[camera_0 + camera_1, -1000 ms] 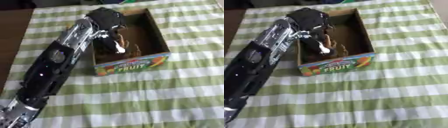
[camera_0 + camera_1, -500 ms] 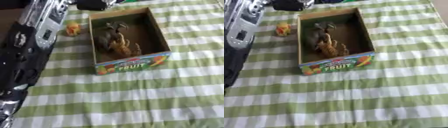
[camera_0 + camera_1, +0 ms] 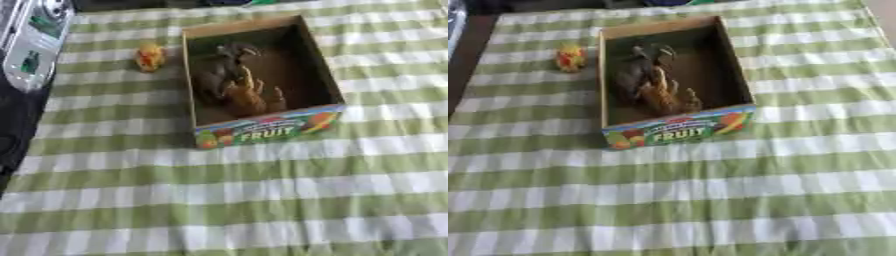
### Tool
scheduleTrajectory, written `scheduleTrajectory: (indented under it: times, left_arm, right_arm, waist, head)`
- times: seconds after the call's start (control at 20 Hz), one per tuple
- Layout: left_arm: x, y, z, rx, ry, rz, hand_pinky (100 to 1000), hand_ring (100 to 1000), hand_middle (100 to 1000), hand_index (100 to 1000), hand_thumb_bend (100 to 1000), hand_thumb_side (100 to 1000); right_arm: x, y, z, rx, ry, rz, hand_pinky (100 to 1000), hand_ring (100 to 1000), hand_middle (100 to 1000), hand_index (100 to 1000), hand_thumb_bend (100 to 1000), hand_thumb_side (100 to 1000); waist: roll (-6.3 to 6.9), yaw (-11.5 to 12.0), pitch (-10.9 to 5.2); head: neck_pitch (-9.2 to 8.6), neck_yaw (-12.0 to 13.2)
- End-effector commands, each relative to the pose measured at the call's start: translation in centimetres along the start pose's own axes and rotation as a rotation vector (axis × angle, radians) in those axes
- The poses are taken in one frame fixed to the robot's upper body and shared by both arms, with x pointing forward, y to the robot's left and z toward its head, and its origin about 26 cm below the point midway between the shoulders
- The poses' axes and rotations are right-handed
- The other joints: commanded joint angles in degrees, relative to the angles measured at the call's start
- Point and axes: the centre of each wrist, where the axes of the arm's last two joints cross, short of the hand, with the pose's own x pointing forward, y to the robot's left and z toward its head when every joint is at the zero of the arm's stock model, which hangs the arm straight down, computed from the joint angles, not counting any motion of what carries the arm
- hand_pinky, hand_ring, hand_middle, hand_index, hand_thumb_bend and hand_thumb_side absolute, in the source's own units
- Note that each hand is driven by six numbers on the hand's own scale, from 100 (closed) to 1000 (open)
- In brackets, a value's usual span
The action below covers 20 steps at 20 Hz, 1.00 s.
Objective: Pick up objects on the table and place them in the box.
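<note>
Green-and-white checked cloth (image 3: 710, 200) fills the near half of both views, bare, with wide room to move across the front and the right side. Cardboard box (image 3: 681, 131) sits at centre, slightly askew, its near wall printed with fruit pictures and the word FRUIT, open at the top. Inside lies a heap of brown and grey toy figures (image 3: 651, 82), tan ones toward the near end, a dark one at the far end; I cannot make out single shapes. They crowd the left half of the box, while the right half of the floor shows bare. Small yellow-orange toy (image 3: 150, 56) stands on the cloth just beside the box's left wall, apart from it, toward the far end.

Left eye view alone shows the robot's left arm (image 3: 33, 42), a silver and black casing running along the left edge up to the far corner, above the dark table edge; right eye view catches only a sliver of it at the top left corner. Neither hand shows in either view, so I cannot tell how the fingers stand. Far edge of the cloth ends at a dark strip just beyond the box.
</note>
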Motion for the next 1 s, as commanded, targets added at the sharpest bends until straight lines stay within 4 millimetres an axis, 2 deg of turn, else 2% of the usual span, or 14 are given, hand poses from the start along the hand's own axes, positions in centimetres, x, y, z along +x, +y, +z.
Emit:
scheduleTrajectory:
  times: [0.05, 0.15, 0.35, 0.45, 0.5, 0.6, 0.85, 1.0]
  left_arm:
    - [-2.1, 0.2, -0.4, -0.005, 0.071, -0.037, 583, 768, 778, 900, 466, 889]
    - [-2.6, -0.6, -0.6, -0.031, 0.081, -0.039, 587, 773, 785, 906, 491, 893]
    - [-3.5, -2.6, -1.0, -0.115, 0.085, -0.026, 600, 787, 796, 908, 616, 919]
    - [-4.0, -3.7, -1.3, -0.171, 0.081, -0.017, 611, 797, 806, 913, 715, 932]
    - [-4.2, -4.2, -1.5, -0.200, 0.078, -0.012, 618, 804, 812, 917, 802, 929]
    - [-4.7, -5.0, -1.7, -0.256, 0.069, -0.013, 619, 808, 814, 919, 846, 922]
    - [-5.7, -6.2, -2.0, -0.338, 0.086, -0.038, 620, 816, 825, 944, 856, 903]
    - [-6.3, -6.4, -2.1, -0.369, 0.123, -0.070, 619, 819, 829, 962, 783, 894]
  right_arm:
    - [0.7, -1.1, -0.3, -0.014, -0.036, 0.041, 777, 825, 761, 853, 100, 1000]
    - [0.7, -1.1, -0.3, -0.015, -0.036, 0.042, 777, 825, 761, 853, 100, 1000]
    - [0.7, -1.1, -0.4, -0.017, -0.035, 0.044, 778, 825, 761, 853, 100, 1000]
    - [0.8, -1.1, -0.4, -0.018, -0.037, 0.043, 778, 825, 761, 853, 100, 1000]
    - [0.8, -1.1, -0.4, -0.017, -0.038, 0.042, 778, 825, 760, 853, 100, 1000]
    - [0.8, -1.1, -0.5, -0.018, -0.038, 0.041, 778, 824, 760, 853, 100, 1000]
    - [0.8, -1.1, -0.5, -0.014, -0.038, 0.036, 779, 824, 760, 852, 100, 1000]
    - [0.8, -1.0, -0.5, -0.012, -0.036, 0.036, 779, 824, 759, 852, 100, 1000]
  waist:
    - [-0.37, -0.1, -0.82]
    - [-0.48, -0.2, -0.60]
    - [-0.65, -0.6, -0.02]
    - [-0.67, -0.9, 0.27]
    - [-0.66, -1.0, 0.41]
    - [-0.63, -1.3, 0.65]
    - [-0.53, -1.6, 1.06]
    - [-0.53, -1.6, 1.22]
  head:
    - [-0.51, -0.2]
    - [-0.91, -0.2]
    - [-1.98, 0.0]
    - [-2.33, 0.2]
    - [-2.50, 0.3]
    - [-2.85, 0.5]
    - [-3.40, 0.6]
    - [-3.56, 0.6]
